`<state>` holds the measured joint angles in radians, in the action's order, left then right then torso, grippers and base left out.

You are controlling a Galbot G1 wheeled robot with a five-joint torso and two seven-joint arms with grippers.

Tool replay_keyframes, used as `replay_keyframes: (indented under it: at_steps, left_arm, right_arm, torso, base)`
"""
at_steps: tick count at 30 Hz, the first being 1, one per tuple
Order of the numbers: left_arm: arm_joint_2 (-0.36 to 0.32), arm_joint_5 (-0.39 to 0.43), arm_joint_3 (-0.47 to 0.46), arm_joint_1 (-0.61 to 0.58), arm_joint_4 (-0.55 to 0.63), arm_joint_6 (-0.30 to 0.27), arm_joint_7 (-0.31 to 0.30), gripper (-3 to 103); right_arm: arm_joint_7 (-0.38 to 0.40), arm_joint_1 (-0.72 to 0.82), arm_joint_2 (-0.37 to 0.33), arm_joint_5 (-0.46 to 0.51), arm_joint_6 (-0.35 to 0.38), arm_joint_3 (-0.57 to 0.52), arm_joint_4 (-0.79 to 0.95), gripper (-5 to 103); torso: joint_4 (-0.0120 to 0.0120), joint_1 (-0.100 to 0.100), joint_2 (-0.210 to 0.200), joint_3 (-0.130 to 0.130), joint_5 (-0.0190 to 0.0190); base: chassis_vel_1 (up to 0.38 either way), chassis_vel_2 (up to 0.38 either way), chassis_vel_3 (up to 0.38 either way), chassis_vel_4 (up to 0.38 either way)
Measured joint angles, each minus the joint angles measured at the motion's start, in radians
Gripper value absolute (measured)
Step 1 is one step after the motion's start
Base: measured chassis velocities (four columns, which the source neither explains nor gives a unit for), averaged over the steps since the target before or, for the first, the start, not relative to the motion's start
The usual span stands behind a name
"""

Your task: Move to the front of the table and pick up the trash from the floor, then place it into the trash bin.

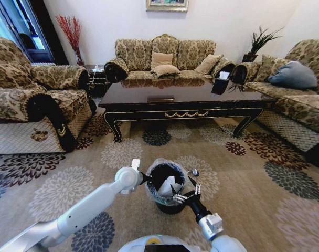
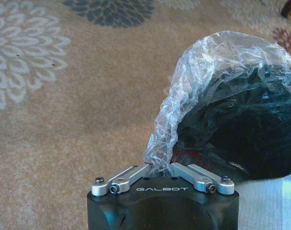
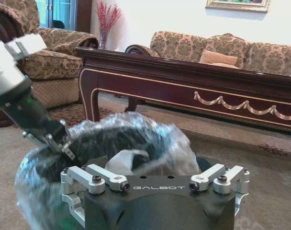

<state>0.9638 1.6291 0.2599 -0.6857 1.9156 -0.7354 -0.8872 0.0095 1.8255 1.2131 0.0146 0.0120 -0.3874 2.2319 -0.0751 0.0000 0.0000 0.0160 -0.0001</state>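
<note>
The trash bin (image 1: 160, 176), black with a crinkly clear bag over its rim, stands on the carpet just in front of me. My left gripper (image 1: 144, 178) is at its left rim, shut on the bag's edge (image 2: 160, 148). Over the bin's right rim my right gripper (image 1: 187, 185) stands open with nothing between its fingers. A crumpled white paper piece of trash (image 1: 169, 187) lies inside the bin, and the right wrist view shows that paper (image 3: 122, 160) beyond the gripper body. The table (image 1: 185, 100), dark and glossy with gold scrollwork, stands farther ahead.
A patterned armchair (image 1: 28, 100) flanks the left, a sofa (image 1: 306, 100) the right, and another sofa (image 1: 165, 58) sits behind the table. A small black tissue box (image 1: 222, 76) rests on the table's far right. Floral carpet (image 1: 243, 178) lies open around the bin.
</note>
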Motion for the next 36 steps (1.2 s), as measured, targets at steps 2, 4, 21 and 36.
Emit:
replay_keyframes:
  at_steps: [2, 4, 21, 36]
  left_arm:
    - [0.000, 0.003, -0.027, -0.008, 0.002, 0.000, 0.000, 0]
    - [-0.003, 0.006, -0.055, -0.015, 0.002, 0.000, 0.000, 0]
    - [-0.047, -0.005, -0.205, -0.093, -0.034, 0.000, 0.031, 0]
    - [-0.142, -0.083, -0.445, -0.338, 0.012, 0.000, 0.090, 0]
  right_arm:
    - [0.002, -0.002, 0.003, 0.000, -0.003, 0.005, -0.003, 100]
    - [0.002, -0.003, 0.004, -0.001, -0.003, 0.011, -0.005, 100]
    - [0.003, -0.005, -0.004, -0.003, -0.001, 0.018, -0.019, 100]
    - [0.059, -0.265, -0.018, 0.500, 0.143, -0.040, -0.312, 100]
  torso:
    - [-0.0001, 0.000, 0.000, 0.000, 0.0000]
    - [-0.0002, 0.000, 0.000, 0.000, 0.0000]
    - [-0.0005, 0.000, 0.000, 0.000, -0.0001]
    - [-0.0002, 0.000, 0.000, 0.000, -0.0001]
  base:
    - [0.000, 0.000, 0.000, 0.000]
    - [0.000, 0.000, 0.000, 0.000]
    - [0.000, 0.000, 0.000, 0.000]
    - [0.000, 0.000, 0.000, 0.000]
